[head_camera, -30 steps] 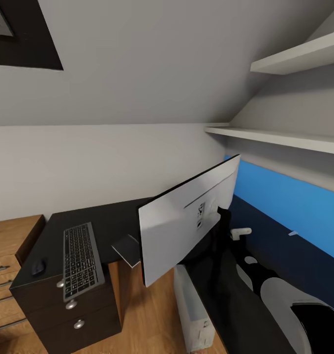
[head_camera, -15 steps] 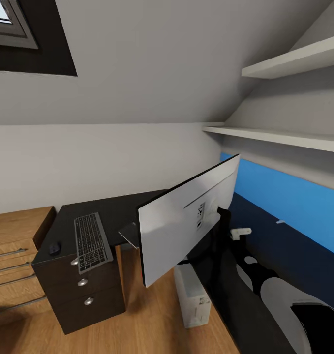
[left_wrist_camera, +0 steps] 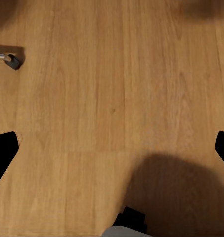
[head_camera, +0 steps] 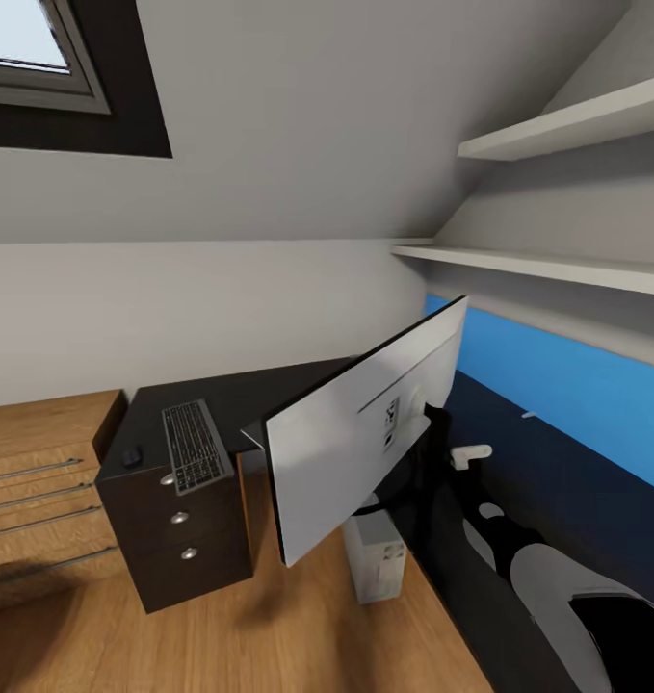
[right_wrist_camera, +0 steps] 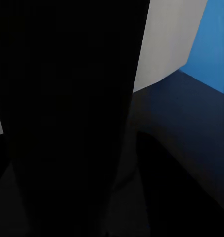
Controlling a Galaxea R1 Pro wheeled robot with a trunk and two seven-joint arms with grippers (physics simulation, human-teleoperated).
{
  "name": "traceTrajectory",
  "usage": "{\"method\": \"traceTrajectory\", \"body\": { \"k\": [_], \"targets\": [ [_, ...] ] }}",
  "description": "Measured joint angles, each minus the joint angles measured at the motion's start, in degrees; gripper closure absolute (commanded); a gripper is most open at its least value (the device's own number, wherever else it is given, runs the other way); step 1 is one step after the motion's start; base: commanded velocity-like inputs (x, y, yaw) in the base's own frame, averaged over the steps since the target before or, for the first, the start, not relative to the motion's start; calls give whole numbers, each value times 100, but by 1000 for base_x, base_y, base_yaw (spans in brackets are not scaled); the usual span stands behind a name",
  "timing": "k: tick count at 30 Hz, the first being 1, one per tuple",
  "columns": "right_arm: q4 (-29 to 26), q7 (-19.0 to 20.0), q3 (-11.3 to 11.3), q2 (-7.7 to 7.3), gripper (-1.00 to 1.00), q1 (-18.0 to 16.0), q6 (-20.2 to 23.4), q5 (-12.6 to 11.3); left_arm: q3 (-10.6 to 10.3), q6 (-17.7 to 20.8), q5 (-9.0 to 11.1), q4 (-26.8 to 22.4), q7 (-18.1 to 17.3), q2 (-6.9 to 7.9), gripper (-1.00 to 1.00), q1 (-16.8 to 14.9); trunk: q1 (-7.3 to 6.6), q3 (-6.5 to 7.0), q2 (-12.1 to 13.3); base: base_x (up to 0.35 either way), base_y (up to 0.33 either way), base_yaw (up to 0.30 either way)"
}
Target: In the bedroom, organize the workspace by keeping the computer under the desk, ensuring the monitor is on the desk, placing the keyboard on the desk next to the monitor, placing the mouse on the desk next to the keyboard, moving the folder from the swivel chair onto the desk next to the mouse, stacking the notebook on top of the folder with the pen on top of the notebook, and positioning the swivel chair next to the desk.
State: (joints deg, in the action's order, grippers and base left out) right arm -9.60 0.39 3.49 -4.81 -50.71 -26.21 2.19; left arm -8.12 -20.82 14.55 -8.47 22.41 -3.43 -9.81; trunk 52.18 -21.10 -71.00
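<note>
1. Monitor (head_camera: 365, 428) at frame centre in the head view, pale back panel facing the camera, tilted, raised over the desk (head_camera: 519, 481) edge with the right arm's dark links just behind its stand.
2. Right gripper: hidden behind the monitor; grip state cannot be told.
3. Left gripper (left_wrist_camera: 112, 148) in the left wrist view: black fingertips (left_wrist_camera: 3, 148) at the frame's two side edges, spread wide, nothing between, over wooden floor (left_wrist_camera: 112, 98).
4. Keyboard (head_camera: 194, 446) left of centre, lying on the desk's drawer-unit end; mouse (head_camera: 132, 457) just beside it, further left.
5. Computer (head_camera: 378, 563) lower centre, upright on the floor beneath the desk edge.
6. Chair caster (left_wrist_camera: 10, 59) at upper left of the left wrist view.
7. Blue back panel (head_camera: 577, 385) at right, white shelves (head_camera: 558, 269) above.
</note>
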Motion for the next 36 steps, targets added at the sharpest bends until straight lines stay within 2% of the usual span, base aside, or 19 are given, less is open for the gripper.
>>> {"method": "traceTrajectory", "body": {
  "k": [15, 36],
  "targets": [
    [1, -9, -1, 0, 100, 0, 19, 2, 0, 0, 0, 0, 0, 0, -100, 0, -1, 0, 0, -281, 0, 0],
    [0, -10, -12, -8, 100, 0, 24, -2, 0, 0, -1, 0, 0, 0, -100, 0, -3, 0, 0, -16, 0, 0]
  ]
}}
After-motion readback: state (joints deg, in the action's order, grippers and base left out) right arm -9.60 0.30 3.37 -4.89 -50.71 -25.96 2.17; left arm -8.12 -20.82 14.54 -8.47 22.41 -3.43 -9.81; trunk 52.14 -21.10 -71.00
